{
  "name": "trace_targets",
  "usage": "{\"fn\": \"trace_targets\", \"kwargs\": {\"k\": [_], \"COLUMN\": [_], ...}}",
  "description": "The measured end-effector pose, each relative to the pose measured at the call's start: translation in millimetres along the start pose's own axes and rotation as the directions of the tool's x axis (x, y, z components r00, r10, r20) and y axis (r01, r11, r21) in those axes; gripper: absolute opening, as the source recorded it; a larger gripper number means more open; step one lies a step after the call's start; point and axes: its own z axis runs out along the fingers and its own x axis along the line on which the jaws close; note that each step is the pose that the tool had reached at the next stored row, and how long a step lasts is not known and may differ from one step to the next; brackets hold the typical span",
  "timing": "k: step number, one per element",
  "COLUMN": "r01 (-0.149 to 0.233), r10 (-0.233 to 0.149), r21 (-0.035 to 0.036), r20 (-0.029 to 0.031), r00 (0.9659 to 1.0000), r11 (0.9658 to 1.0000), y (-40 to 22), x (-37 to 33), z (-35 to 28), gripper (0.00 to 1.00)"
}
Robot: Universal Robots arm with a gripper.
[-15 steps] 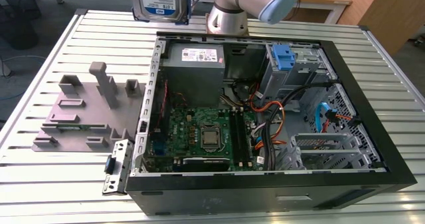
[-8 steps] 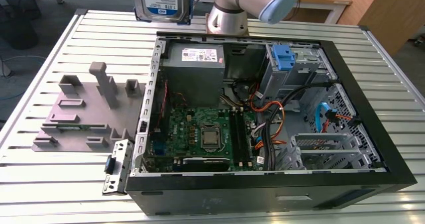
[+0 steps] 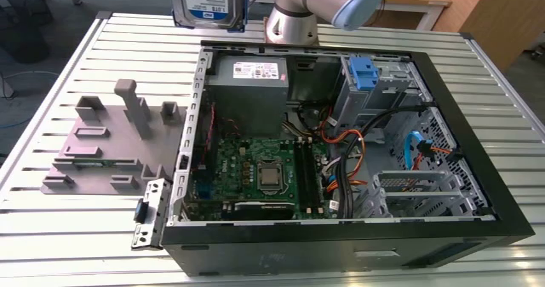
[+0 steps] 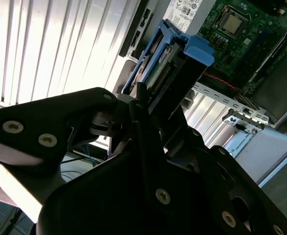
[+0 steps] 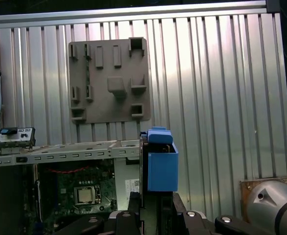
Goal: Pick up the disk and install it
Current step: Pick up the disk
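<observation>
The disk [image 3: 207,3] hangs upright high over the table's far edge in the exterior view, its blue-and-white label facing the camera and a blue carrier along its side. In both wrist views my gripper [image 4: 158,105] [image 5: 155,198] is shut on the disk [image 4: 175,68], and its black fingers [image 5: 133,201] clamp the flat sides. The blue carrier bracket [image 5: 162,164] sticks out beyond the fingertips. The disk is held above the open computer case [image 3: 477,147], to the exterior view's left of the drive bay.
The case lies open on the slatted metal table [image 3: 68,236]. Inside it are a grey power supply [image 3: 247,76], a motherboard [image 3: 255,166], loose cables and a metal bay with a blue latch [image 3: 364,73]. A grey fixture plate [image 3: 111,140] lies beside the case. The arm's base [image 3: 294,19] stands behind it.
</observation>
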Motion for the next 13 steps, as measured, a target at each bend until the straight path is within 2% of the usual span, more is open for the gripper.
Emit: {"fn": "trace_targets", "kwargs": {"k": [13], "r01": [0.000], "r10": [0.000], "r21": [0.0000], "r20": [0.0001], "r00": [1.0000], "r11": [1.0000], "y": [-1.1], "x": [11.9], "z": [-0.3], "gripper": [0.35]}}
